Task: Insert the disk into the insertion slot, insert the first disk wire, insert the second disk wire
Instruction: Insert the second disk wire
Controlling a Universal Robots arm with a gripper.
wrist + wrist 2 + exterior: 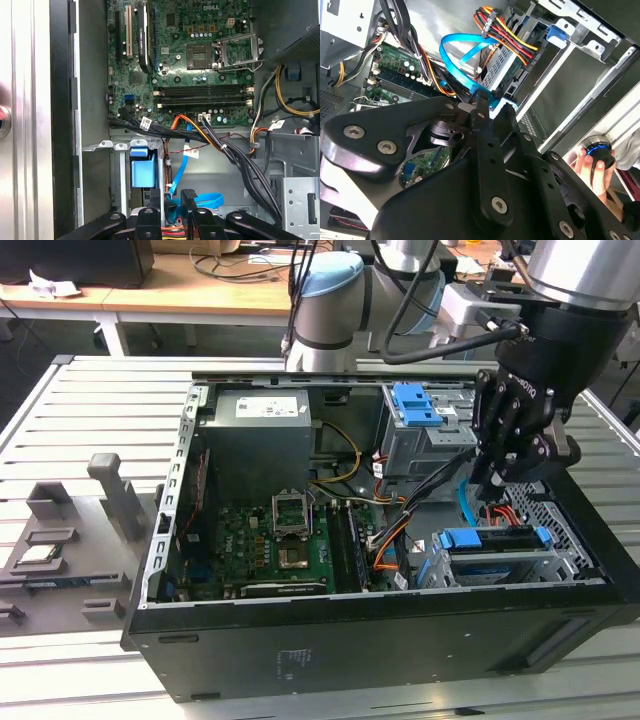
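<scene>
- In the exterior view: claw point(498, 488) low inside the case point(400, 640), toward the exterior view's right, just above the disk point(490, 538). Disk with blue rails already lying in the slot point(480, 570), so step one judged done. Red and orange first wire point(507, 510) and light-blue second wire point(462, 502) rising beside the claw; plug ends masked by the fingers.
- In the second wrist view: claw point(492, 107) nearly closed, apparently pinching the second wire point(455, 55) close to its plug end, with the rest of the cable looping up behind. First wire point(512, 42) running to the disk's edge; seems plugged in, though not certain. Step in hand judged to be the second wire. Calls for squaring the small plug to its socket and a straight, gentle push. Socket itself not made out. A hand point(590, 167) on a blue-lit knob point(596, 150) at the frame's edge, partly cut off.
- In the first wrist view: fingertips point(155, 200) close together on the blue cable point(202, 200), below the motherboard point(200, 60) in the frame. Plug hidden between the fingers; disk connectors hidden beneath the claw's links.
</scene>
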